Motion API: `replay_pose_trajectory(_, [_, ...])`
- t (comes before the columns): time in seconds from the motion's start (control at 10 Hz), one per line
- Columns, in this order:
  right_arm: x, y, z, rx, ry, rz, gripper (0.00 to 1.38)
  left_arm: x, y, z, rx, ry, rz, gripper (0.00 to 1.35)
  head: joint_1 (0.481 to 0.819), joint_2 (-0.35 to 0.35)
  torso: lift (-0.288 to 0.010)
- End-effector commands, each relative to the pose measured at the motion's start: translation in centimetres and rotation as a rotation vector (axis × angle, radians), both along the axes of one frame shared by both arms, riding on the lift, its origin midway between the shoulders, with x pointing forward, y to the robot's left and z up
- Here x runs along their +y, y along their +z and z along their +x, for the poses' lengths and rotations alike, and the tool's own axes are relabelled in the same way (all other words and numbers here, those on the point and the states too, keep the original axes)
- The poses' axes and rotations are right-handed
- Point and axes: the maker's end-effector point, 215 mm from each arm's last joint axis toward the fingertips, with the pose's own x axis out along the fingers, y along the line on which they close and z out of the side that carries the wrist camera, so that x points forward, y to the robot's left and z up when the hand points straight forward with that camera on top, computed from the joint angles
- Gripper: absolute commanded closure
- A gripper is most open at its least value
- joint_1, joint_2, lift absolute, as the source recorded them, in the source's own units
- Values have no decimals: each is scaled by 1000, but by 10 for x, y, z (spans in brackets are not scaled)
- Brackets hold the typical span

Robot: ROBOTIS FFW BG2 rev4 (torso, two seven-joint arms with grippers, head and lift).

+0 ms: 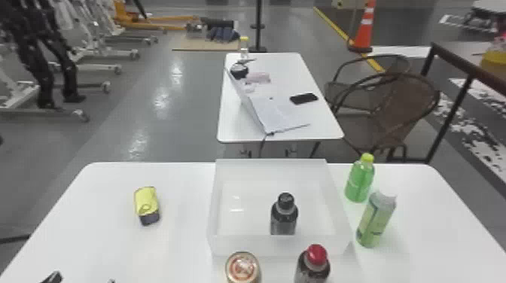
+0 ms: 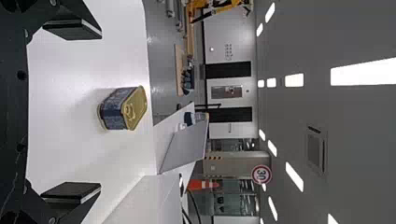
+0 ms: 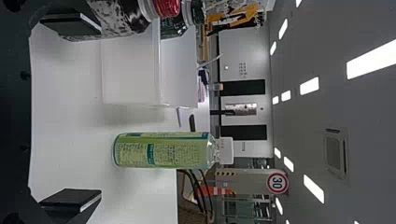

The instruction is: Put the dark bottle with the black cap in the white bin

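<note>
The dark bottle with the black cap (image 1: 284, 218) stands upright inside the white bin (image 1: 233, 245), right of its middle and near the front wall, which hides its base. My left gripper (image 1: 82, 279) is at the bottom left edge of the head view. In the left wrist view, my left gripper (image 2: 100, 111) is open, with nothing between its fingers. My right gripper (image 3: 101, 113) is open in the right wrist view and holds nothing. Beyond it, the dark bottle (image 3: 173, 27) shows past the wall of the bin (image 3: 130, 70).
A red-capped bottle (image 1: 313, 265) and a round-topped can (image 1: 243, 267) stand before the bin. To its right are a green bottle (image 1: 360, 182) and a white-capped light-green bottle (image 1: 375, 222). A yellow-lidded tin (image 1: 146, 203) lies on the left of the table (image 1: 101, 225).
</note>
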Motion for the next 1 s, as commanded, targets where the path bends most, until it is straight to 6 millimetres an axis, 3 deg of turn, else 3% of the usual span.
replay_pose_trajectory(0.0, [0, -2, -2, 6, -1, 1, 71, 8, -18, -20, 15, 14, 23, 151, 549, 0, -100])
replay_pose_trajectory(0.4, [0, -3, -4, 12, 0, -1, 70, -9, -29, -24, 18, 3, -37, 153, 549, 0, -100])
replay_pose_trajectory(0.9, [0, -4, -5, 13, 0, -1, 71, -9, -27, -22, 9, 3, -38, 153, 549, 0, -100])
